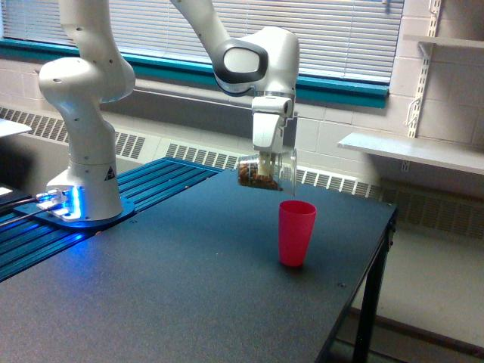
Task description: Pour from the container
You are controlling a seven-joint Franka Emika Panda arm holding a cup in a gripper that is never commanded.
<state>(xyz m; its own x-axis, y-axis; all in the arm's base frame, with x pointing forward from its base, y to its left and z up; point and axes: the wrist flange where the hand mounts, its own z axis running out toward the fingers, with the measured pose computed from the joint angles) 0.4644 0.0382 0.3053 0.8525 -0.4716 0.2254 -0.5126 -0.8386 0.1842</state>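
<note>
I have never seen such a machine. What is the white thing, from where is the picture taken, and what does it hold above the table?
The white thing is a robot arm, bolted at its base beside a dark table. There is only one picture of this moment, taken by a camera standing off the arm, looking across the table. At the arm's end is a gripper, shut on a clear plastic cup. That cup lies tipped on its side, with brown bits inside it. On the table stands a pink cup, upright and open, just below the clear cup's mouth. The arm seems about to pour into it.
</note>
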